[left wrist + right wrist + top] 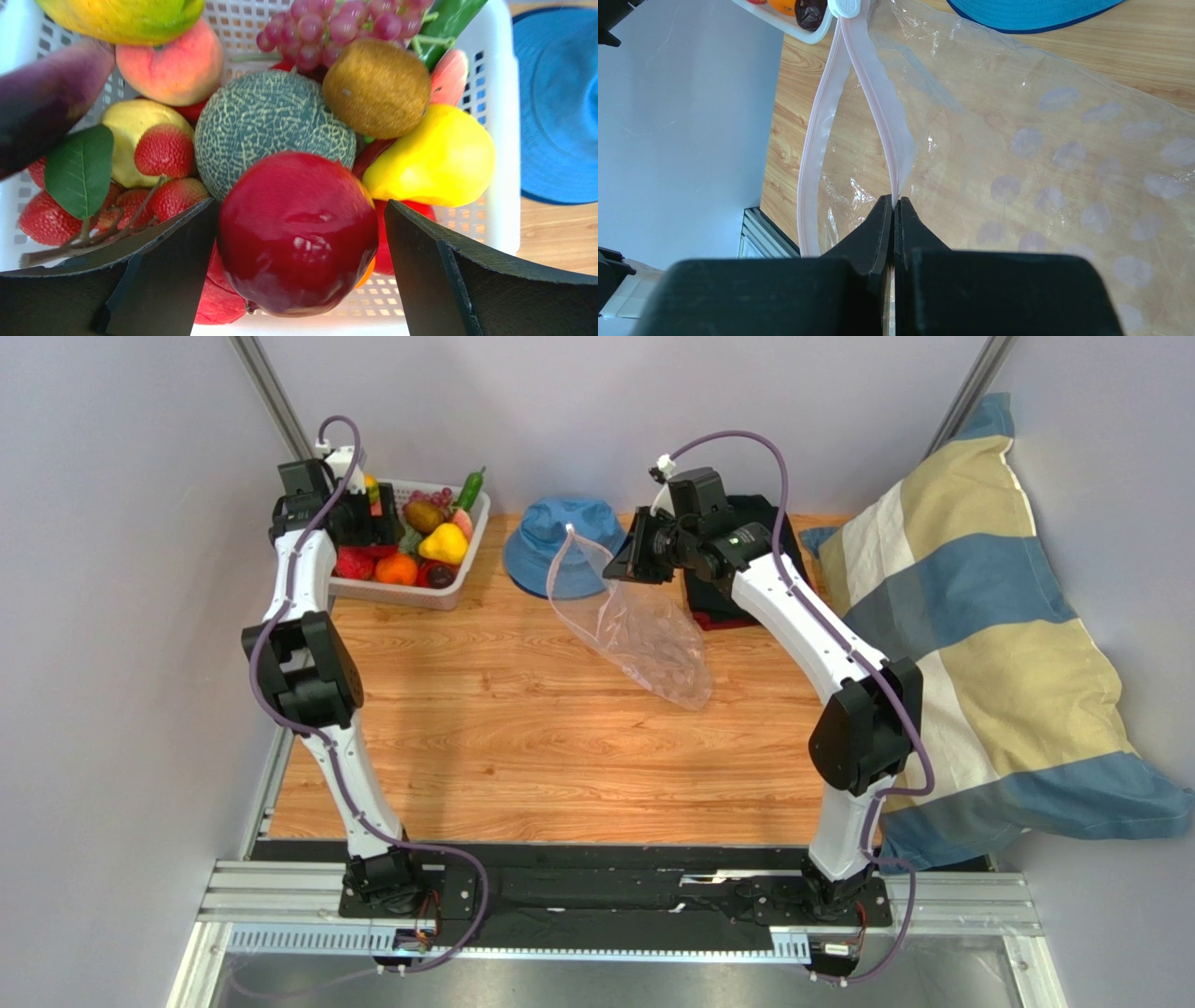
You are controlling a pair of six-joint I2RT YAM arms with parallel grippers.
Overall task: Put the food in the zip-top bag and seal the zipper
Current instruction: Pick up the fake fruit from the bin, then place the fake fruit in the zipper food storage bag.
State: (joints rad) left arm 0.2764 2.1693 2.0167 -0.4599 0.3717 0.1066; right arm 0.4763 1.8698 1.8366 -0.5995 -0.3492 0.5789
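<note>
The food lies piled in a white slatted basket (pixel 407 592) at the back left. In the left wrist view I see a dark red apple (pixel 298 231), a yellow pear (pixel 435 157), a netted melon (pixel 270 122), a kiwi, grapes and strawberries. My left gripper (pixel 368 515) is open, with its jaws on either side of the apple; the left finger (pixel 161 273) is against it and the right finger (pixel 449 273) is a little apart. My right gripper (pixel 893 203) is shut on the pinkish zipper (pixel 878 91) of the zip-top bag (pixel 652 637). It holds the bag's open mouth up while the bag hangs down to the table.
A blue bucket hat (pixel 568 539) lies at the back, between the basket and the bag. A striped blue and yellow pillow (pixel 982 616) fills the right side. A dark flat object (pixel 723 609) sits under the right arm. The table is wood.
</note>
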